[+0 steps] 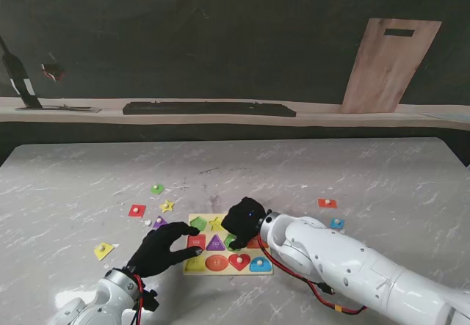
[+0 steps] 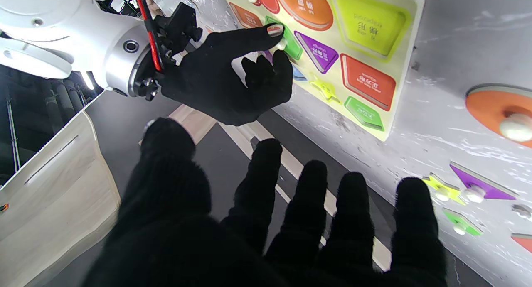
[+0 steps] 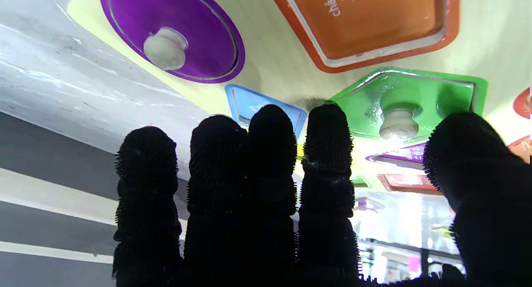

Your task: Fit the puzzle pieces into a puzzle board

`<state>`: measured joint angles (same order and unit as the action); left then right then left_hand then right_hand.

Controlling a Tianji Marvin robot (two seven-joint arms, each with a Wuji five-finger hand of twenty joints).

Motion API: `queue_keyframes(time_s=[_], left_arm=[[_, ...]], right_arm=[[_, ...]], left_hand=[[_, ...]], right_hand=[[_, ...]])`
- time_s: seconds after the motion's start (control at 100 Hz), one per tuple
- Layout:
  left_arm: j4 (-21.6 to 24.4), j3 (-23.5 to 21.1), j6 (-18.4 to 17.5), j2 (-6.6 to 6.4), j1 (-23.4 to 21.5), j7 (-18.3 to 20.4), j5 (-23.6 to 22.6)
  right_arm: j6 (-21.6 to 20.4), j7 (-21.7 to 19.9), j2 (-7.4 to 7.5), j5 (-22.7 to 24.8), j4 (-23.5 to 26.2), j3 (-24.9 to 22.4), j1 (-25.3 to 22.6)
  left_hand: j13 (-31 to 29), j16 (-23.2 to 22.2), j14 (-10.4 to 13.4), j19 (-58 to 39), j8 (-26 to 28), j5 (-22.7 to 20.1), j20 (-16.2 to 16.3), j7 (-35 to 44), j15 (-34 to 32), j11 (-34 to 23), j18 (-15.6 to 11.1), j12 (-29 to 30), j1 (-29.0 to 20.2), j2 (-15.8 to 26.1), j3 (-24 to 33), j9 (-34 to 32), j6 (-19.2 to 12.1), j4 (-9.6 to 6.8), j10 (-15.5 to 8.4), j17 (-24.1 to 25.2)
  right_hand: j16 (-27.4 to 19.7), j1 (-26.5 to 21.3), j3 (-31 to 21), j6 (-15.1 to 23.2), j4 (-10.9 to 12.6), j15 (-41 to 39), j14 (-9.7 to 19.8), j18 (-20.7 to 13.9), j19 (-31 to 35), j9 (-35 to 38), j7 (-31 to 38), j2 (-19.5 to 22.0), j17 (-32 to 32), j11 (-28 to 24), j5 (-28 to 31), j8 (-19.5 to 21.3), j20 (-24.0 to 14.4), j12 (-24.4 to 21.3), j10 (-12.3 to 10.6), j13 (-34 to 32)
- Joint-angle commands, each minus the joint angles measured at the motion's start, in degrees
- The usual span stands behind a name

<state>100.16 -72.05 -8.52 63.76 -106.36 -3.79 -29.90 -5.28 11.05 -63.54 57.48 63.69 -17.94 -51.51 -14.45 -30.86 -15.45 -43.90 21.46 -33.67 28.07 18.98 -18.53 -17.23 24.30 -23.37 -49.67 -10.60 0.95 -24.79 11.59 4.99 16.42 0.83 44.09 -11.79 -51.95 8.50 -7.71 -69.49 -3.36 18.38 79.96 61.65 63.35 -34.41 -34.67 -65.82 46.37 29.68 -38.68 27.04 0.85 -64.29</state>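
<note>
Right hand [image 2: 232, 81] part open around the green piece's [image 3: 405, 102] knob over the board [image 1: 192, 266], left hand [image 1: 163, 249] spread beside it; a tilted piece could jam.

My left hand [image 1: 163, 249] and right hand [image 1: 242, 221] both wear black knit gloves, five fingers each; fuzzy fibres show on the right fingertips [image 3: 327, 125]. White glossy arm shells on both sides. Right forearm [image 1: 345, 263]: rounded segments, red and black cables looping along its underside. Silver wrist ring [image 2: 124, 58] with small dark screws, black bracket, red wire.
</note>
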Motion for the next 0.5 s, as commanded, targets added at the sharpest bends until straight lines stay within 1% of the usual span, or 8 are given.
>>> queue_keyframes(time_s=[0.0, 0.07, 0.14, 0.26, 0.36, 0.49], left_arm=[[0.08, 0.14, 0.09, 0.1, -0.09, 0.01, 0.24], [0.1, 0.16, 0.18, 0.12, -0.11, -0.06, 0.23], [0.15, 0.18, 0.3, 0.12, -0.14, -0.07, 0.24], [0.22, 0.16, 0.46, 0.12, -0.21, -0.06, 0.21], [0.28, 0.14, 0.5, 0.16, -0.29, -0.26, 0.14], [0.24, 0.16, 0.52, 0.18, -0.26, -0.4, 0.1]], right_arm=[[0.27, -0.26, 0.23, 0.12, 0.4, -0.28, -0.89], [0.34, -0.22, 0.23, -0.04, 0.59, -1.09, -1.43], [0.33, -0.23, 0.35, -0.01, 1.04, -2.01, -2.03], [0.28, 0.1, 1.02, 1.42, 2.63, -4.68, -3.48], [0.13, 0.37, 1.95, 3.75, 5.16, -9.82, -5.92], [-0.61, 0.4, 3.49, 8.6, 8.67, -17.95, -9.65]], left_hand=[[1.94, 0.6, 2.08, 0.2, -0.45, -1.14, 0.89, -0.47, 1.02, 0.61, -3.42, 0.63, -0.5, 1.71, -2.27, 0.19, -1.19, -2.1, -0.17, 0.91], [1.95, 0.59, 2.0, 0.17, -0.45, -1.2, 0.9, -0.45, 0.99, 0.6, -3.51, 0.62, -0.57, 1.8, -2.25, 0.19, -1.16, -2.09, -0.14, 0.93], [1.99, 0.58, 2.03, 0.15, -0.47, -1.2, 0.9, -0.48, 0.98, 0.6, -3.51, 0.64, -0.58, 1.88, -2.28, 0.17, -1.19, -2.08, -0.03, 0.95], [2.04, 0.56, 2.01, 0.08, -0.49, -1.23, 0.92, -0.51, 0.93, 0.58, -3.54, 0.64, -0.72, 1.95, -2.28, 0.22, -1.05, -2.07, -0.07, 0.98], [2.04, 0.56, 2.0, 0.03, -0.51, -1.2, 0.92, -0.55, 0.9, 0.55, -3.56, 0.64, -0.78, 2.03, -2.29, 0.17, -1.03, -2.06, -0.08, 0.96], [2.01, 0.55, 1.97, 0.01, -0.51, -1.32, 0.9, -0.53, 0.83, 0.54, -3.49, 0.64, -0.82, 2.08, -2.34, 0.16, -1.14, -2.04, -0.04, 0.96]], right_hand=[[0.05, 2.7, 2.62, -0.78, 2.42, -0.93, -0.72, 1.92, 2.11, -0.57, -1.07, 2.28, 0.6, -0.21, 1.53, 1.5, -0.95, 0.48, 1.1, 0.14], [-0.03, 3.8, 3.58, -0.8, 2.6, -0.72, -0.88, 1.89, 1.97, -0.84, -1.36, 4.27, 1.09, -0.1, 1.25, 1.65, -0.91, 0.46, 1.13, 0.62], [-0.08, 4.48, 4.35, -0.91, 2.76, -0.55, -1.02, 1.85, 1.88, -1.25, -1.51, 5.34, 1.55, 0.08, 1.06, 1.74, -0.9, 0.42, 1.19, 1.03], [-0.38, 5.33, 5.5, -0.92, 2.99, 0.31, -1.09, 1.55, 1.39, -2.32, -2.21, 6.65, 2.39, 0.69, 0.06, 1.74, -0.75, 0.29, 1.03, 2.14], [-0.81, 5.55, 6.34, -1.42, 3.19, 1.55, -1.55, 1.41, 0.49, -3.6, -2.8, 7.26, 3.9, 1.5, -0.96, 1.76, -0.44, 0.16, 1.19, 3.55], [-1.11, 4.54, 6.31, -1.47, 3.5, 2.51, -1.72, 1.06, -0.25, -4.75, -3.59, 8.03, 5.35, 2.24, -2.06, 1.61, -0.22, 0.07, 1.17, 4.95]])
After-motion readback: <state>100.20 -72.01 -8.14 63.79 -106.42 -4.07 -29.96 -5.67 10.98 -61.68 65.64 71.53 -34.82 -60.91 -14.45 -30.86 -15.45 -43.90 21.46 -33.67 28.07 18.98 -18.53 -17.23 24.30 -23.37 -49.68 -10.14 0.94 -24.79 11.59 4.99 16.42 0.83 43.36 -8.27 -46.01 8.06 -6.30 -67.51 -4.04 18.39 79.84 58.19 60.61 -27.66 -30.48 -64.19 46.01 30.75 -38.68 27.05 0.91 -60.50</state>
